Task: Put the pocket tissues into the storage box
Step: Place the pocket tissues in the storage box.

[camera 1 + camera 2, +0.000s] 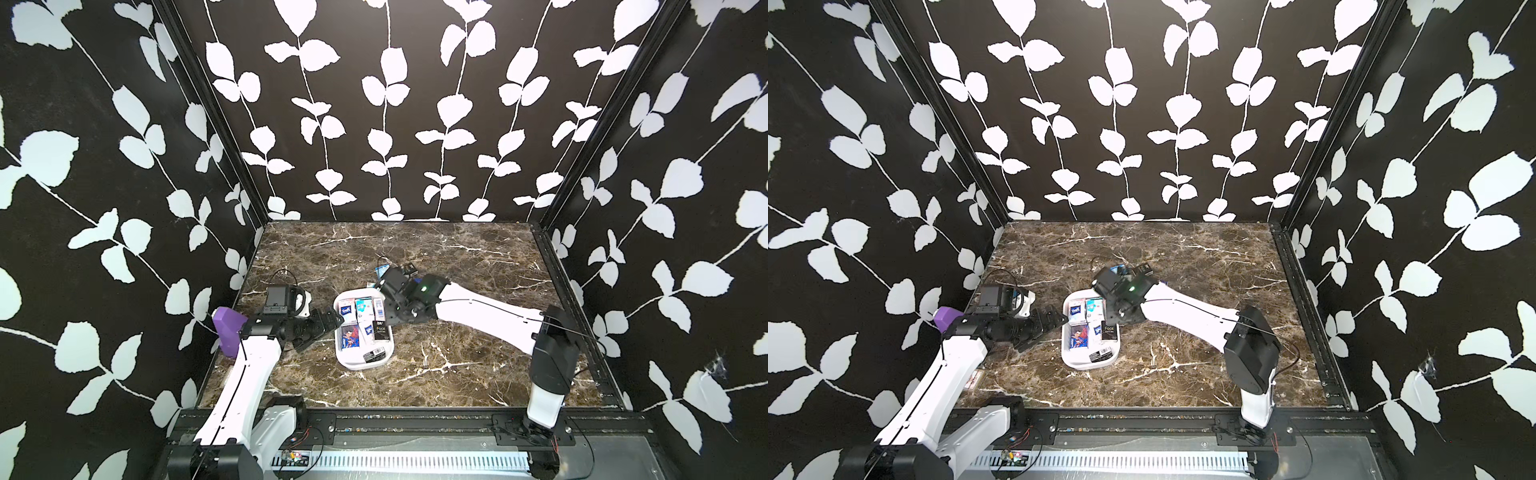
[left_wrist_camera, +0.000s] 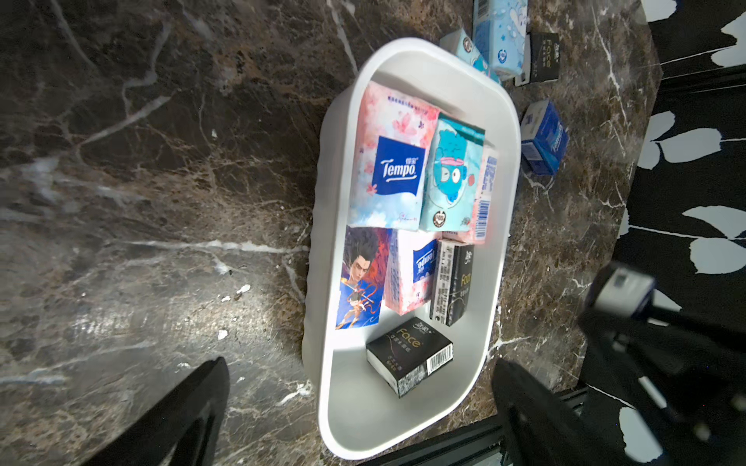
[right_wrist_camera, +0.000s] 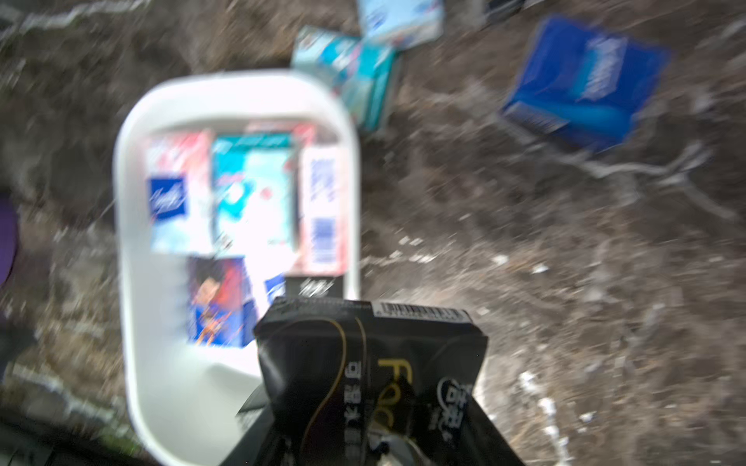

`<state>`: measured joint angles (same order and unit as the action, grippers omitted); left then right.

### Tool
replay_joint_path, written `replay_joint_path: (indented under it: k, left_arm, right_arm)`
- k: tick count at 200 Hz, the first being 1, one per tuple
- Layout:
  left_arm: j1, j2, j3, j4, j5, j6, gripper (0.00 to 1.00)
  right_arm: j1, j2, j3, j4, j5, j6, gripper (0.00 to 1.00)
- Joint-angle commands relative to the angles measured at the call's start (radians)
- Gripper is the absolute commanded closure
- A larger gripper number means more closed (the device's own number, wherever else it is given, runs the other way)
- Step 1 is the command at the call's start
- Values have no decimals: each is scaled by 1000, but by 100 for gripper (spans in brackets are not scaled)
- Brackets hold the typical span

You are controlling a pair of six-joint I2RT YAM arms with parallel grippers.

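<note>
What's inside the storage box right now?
At least seven pocket tissues show in the storage box, some overlapping or standing on edge. Anything beneath them is hidden.

The storage box is white, the table brown white-veined marble, the walls black with white leaves.

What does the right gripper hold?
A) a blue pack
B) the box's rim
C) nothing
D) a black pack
D: the right wrist view shows a black pack pinched and crumpled in the right gripper, close to the box.
</note>
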<state>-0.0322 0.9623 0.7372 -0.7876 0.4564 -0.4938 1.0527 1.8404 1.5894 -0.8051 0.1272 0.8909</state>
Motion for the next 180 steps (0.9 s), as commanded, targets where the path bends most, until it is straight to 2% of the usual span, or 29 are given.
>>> replay_joint_path:
  k: [1, 41, 83, 125, 180]
  left_arm:
    - [0, 10, 41, 13, -28, 14, 1]
    - [3, 30, 89, -19, -99, 35, 1]
    - [6, 28, 110, -51, -150, 36, 1]
    - [8, -3, 98, -61, -154, 31, 1]
    - [8, -12, 111, -65, -152, 39, 1]
  right_arm:
    - [67, 37, 13, 33, -23, 48, 46]
    - [152, 192, 163, 26, -76, 49, 46]
    - [170, 316, 317, -71, -100, 14, 44]
    - [170, 311, 318, -72, -127, 14, 36]
    - [169, 204, 238, -22, -167, 14, 28]
